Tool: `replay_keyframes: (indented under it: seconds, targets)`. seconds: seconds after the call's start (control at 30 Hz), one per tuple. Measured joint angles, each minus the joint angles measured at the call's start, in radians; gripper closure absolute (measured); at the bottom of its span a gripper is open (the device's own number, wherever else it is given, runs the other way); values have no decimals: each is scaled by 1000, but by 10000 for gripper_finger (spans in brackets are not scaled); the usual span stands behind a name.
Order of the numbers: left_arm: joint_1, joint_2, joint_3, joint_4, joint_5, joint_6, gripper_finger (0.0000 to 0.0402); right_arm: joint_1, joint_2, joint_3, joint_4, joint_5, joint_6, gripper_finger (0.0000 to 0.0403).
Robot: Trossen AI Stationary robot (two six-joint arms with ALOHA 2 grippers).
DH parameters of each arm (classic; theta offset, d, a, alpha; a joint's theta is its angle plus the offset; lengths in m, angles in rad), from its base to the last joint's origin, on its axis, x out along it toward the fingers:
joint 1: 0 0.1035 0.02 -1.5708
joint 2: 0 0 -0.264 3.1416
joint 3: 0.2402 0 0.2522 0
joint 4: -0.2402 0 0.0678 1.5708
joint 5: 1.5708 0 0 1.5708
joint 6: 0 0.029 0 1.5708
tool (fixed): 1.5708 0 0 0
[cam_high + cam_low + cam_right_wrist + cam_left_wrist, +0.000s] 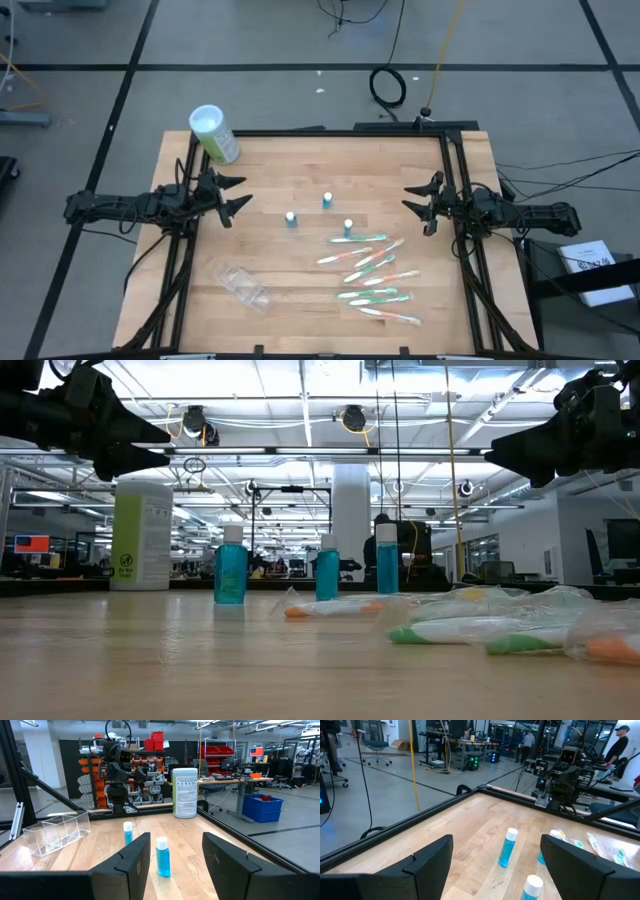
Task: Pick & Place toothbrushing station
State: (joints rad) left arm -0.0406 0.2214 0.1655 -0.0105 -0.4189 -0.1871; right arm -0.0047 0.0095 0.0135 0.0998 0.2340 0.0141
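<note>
Seen from above, the left hand [232,194] hovers at the left edge of the wooden surface [300,260], its two dark fingers spread wide with nothing between them. Just behind it, at the surface's far left corner, stands a large green canister [214,134] with a white lid. Toward the near left, a small clear plastic holder [241,285] lies on the wood, apart from everything else.

Three tiny white-capped tubes stand upright near the middle, in a loose line: the first tube [291,218] is nearest the left hand, the second tube [327,200] sits farther back, and the third tube [348,228] stands beside the brushes. To their right, a scatter of thin white toothbrushes [372,275] with green or orange accents lies flat in clear wrappers, spreading toward the near right part of the surface; several overlap or touch one another.

At the right edge, level with the left hand across the surface, the right hand [419,203] hovers with its fingers parted and empty. From table height, both hands hang well above the wood, and the tubes stand behind the wrapped brushes' far end.
</note>
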Motion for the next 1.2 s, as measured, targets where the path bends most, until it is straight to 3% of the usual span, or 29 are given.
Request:
replay_keyframes:
  seconds: [0.9,1.2]
  targets:
    - [1,0,0,0,0,0,94,0,0,0,11,0,8,231]
    - [1,0,0,0,0,0,94,0,1,0,122,-53,348,231]
